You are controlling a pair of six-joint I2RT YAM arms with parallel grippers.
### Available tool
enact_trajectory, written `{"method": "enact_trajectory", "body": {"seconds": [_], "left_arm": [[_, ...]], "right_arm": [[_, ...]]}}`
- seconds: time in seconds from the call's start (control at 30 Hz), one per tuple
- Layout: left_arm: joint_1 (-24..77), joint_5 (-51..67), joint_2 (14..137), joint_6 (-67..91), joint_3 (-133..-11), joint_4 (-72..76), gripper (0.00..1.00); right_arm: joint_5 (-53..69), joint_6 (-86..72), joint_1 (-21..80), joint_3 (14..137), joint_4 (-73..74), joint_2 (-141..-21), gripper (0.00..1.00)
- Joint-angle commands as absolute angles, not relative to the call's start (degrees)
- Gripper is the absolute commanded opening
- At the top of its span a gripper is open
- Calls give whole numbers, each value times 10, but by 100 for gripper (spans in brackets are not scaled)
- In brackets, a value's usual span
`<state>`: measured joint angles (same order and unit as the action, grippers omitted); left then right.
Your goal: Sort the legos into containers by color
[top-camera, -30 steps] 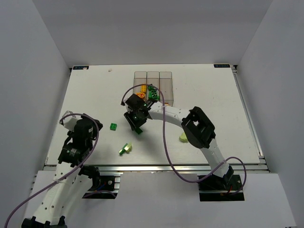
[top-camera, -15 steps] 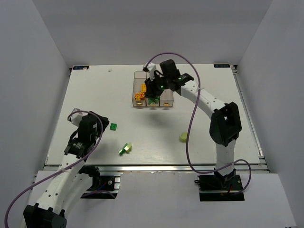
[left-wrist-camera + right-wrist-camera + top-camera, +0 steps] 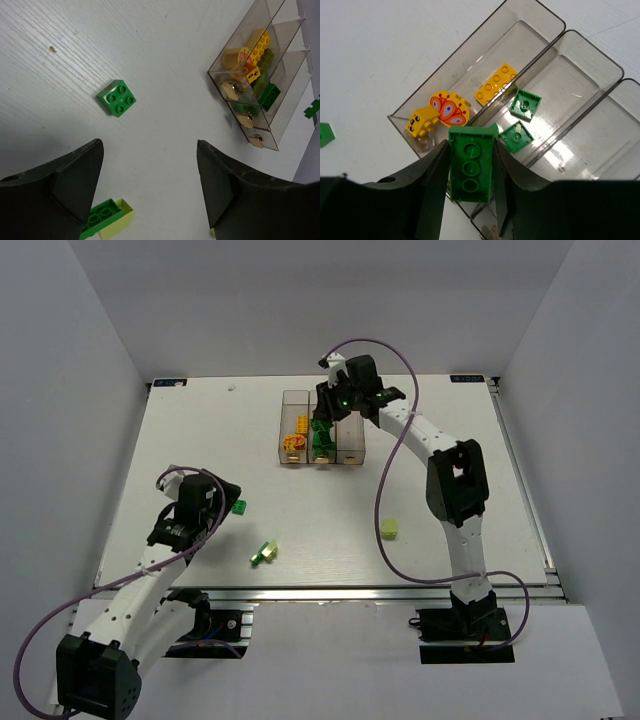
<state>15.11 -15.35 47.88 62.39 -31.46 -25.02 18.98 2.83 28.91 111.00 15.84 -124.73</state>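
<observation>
- The right gripper (image 3: 469, 150) was pinching a long bright green studded plastic brick (image 3: 470, 172) by its long sides, underside towards the wrist camera, so it hung free below the fingers for dropping.
- It hovered over the near end of the middle clear-plastic bin (image 3: 570, 65), probably because two square green bricks (image 3: 525, 104) already lay there.
- The left clear-plastic bin (image 3: 485, 55) held the orange pieces (image 3: 495, 84), and the right clear-plastic bin (image 3: 615, 130) looked empty, presumably kept for the pale yellow-green ones.
- The left gripper (image 3: 150, 175) was spread wide and held nothing, angled down at the white table (image 3: 200, 440).
- Just ahead of it lay a small square green brick (image 3: 116, 98), likely its next pick; a joined green and pale yellow-green pair (image 3: 107, 217) sat close under its fingers.
- A lone pale yellow-green brick (image 3: 388, 528) lay apart on the right side of the table.
</observation>
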Motion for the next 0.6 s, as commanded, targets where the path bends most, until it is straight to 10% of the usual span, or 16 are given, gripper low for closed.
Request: {"method": "enact_trajectory", "body": {"seconds": [0.0, 0.57], "left_arm": [[148, -132, 483, 646, -315, -234, 85], [136, -104, 560, 731, -371, -272, 88]], "right_arm": [[178, -13, 292, 1148, 105, -1268, 0], [196, -10, 264, 1191, 96, -1322, 77]]}}
